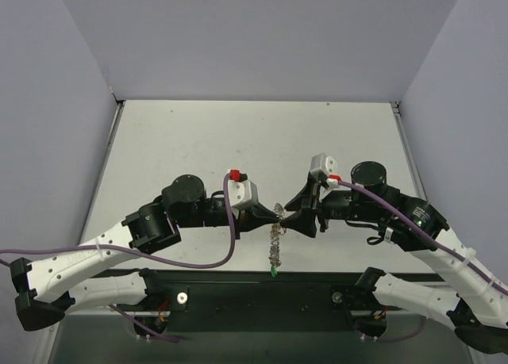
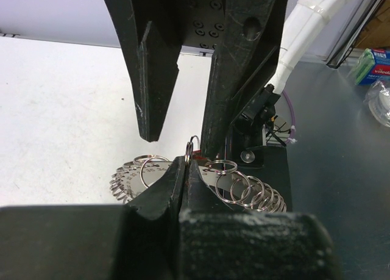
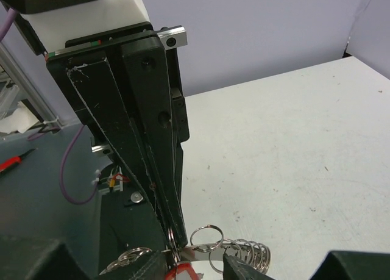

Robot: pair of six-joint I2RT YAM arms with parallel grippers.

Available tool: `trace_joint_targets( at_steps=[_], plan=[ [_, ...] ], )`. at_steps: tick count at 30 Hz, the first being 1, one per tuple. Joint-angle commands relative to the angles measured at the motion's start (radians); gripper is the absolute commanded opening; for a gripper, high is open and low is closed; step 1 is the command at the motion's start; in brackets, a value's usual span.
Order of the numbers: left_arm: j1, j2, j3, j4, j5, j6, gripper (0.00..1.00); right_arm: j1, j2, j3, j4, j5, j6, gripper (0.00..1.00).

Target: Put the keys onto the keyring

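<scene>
Facing each other over the near part of the desk (image 1: 238, 134), the left arm (image 1: 190, 209) and the right arm (image 1: 357, 207) meet tip to tip at one keyring (image 1: 278, 211). The left jaws are pressed together, pinching a small loop on the ring's rim, as both wrist views show. The right jaws are spread, one finger on each side of the ring, gripping nothing that can be made out. The small loops (image 2: 244, 188) crowd the rim, too many and too overlapped to count. From above, a string of them (image 1: 274, 241) runs from the ring toward the near edge and ends in one green key (image 1: 273, 271). In the right wrist view one red piece (image 3: 180, 271) shows between the spread jaws, too cut off to name. No other key colours can be seen.
</scene>
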Motion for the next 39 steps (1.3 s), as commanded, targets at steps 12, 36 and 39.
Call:
trace_joint_targets(
  at_steps=[12, 36, 39],
  plan=[
    [-0.001, -0.054, -0.026, 0.213, 0.011, -0.018, 0.0, 0.005, 0.0, -0.02, 0.043, -0.031, 0.009, 0.0],
    [0.001, -0.163, -0.205, 0.596, -0.028, -0.07, 0.0, 0.005, -0.024, -0.035, 0.046, -0.056, 0.005, 0.0],
    [-0.001, -0.171, -0.217, 0.622, -0.026, -0.072, 0.0, 0.004, -0.024, -0.038, 0.051, -0.059, 0.003, 0.0]
  ],
)
